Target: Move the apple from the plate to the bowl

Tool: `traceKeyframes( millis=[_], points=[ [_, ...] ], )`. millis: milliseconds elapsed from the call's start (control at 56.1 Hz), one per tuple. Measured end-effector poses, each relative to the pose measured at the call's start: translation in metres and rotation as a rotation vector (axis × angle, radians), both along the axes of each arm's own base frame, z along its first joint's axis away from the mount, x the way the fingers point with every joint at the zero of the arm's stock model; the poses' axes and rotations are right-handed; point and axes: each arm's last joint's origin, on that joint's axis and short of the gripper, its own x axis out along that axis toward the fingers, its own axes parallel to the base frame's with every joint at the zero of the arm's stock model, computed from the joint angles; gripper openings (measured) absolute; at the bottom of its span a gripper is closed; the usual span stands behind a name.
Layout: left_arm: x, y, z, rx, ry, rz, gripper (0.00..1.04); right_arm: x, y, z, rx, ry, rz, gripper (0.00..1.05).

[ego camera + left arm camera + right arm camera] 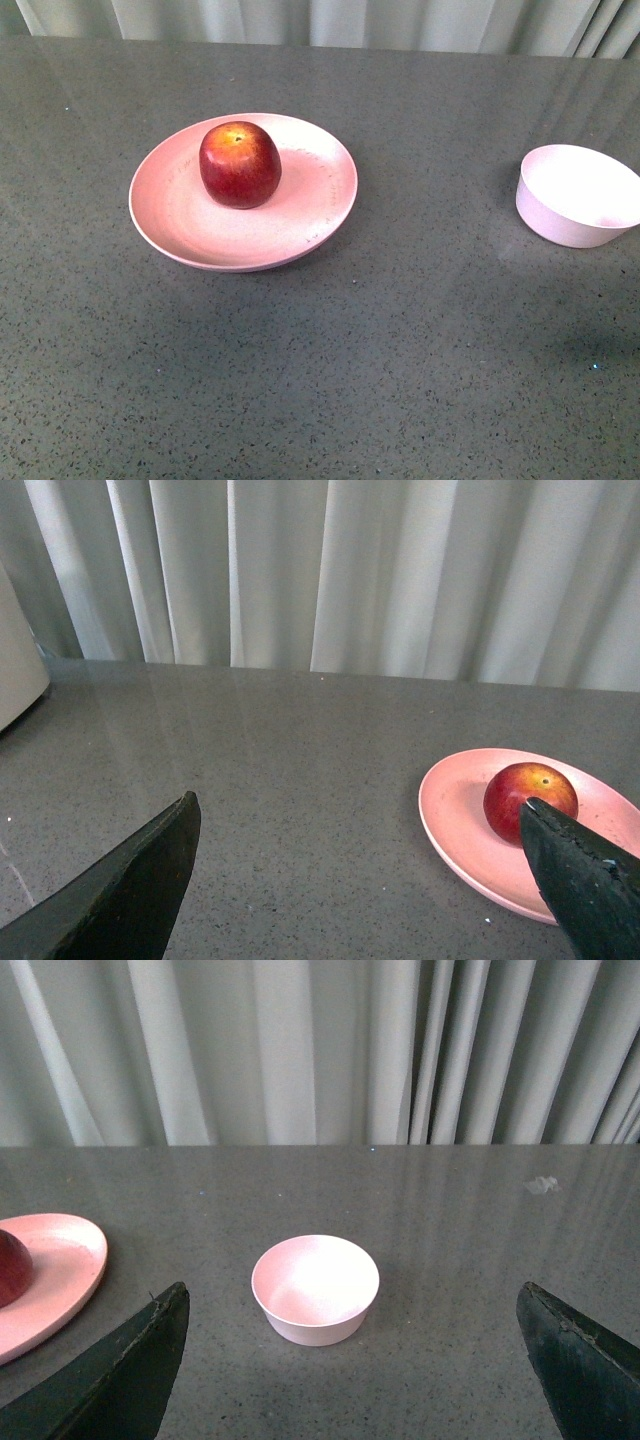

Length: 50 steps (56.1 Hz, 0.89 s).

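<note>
Grey table [420, 360], apple [240, 165] on plate [195, 225]

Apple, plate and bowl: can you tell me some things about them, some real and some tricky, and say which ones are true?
1. The apple sits on the plate. True.
2. The bowl has food in it. False: it is empty.
3. In the front view, the bowl stands left of the plate. False: it stands to the right, apart from the plate.
4. The left pincer is open and holds nothing. True.
5. The right pincer is shut on the bowl. False: it is open, and the bowl stands free.
</note>
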Motion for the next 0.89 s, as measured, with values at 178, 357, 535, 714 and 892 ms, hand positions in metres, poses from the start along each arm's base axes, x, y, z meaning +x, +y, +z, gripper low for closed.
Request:
traceKeyframes(
  millis=[178,357,535,714,892],
  points=[
    [0.0,0.0,0.0,0.0,0.0,0.0,0.96,0.0,0.0,0.0,0.0,0.0,0.0,0.96],
    [0.0,0.0,0.0,0.0,0.0,0.0,0.96,0.0,0.0,0.0,0.0,0.0,0.0,0.96],
    [0.0,0.0,0.0,0.0,0.0,0.0,0.96,0.0,0.0,0.0,0.0,0.0,0.0,0.96],
    [0.0,0.0,0.0,0.0,0.0,0.0,0.96,0.01,-0.003,-0.002,0.207,0.411,0.035,0.96],
    [0.0,0.0,0.0,0.0,0.0,0.0,0.96,0.058,-0.024,0.029,0.162,0.376,0.046,0.96]
  ],
)
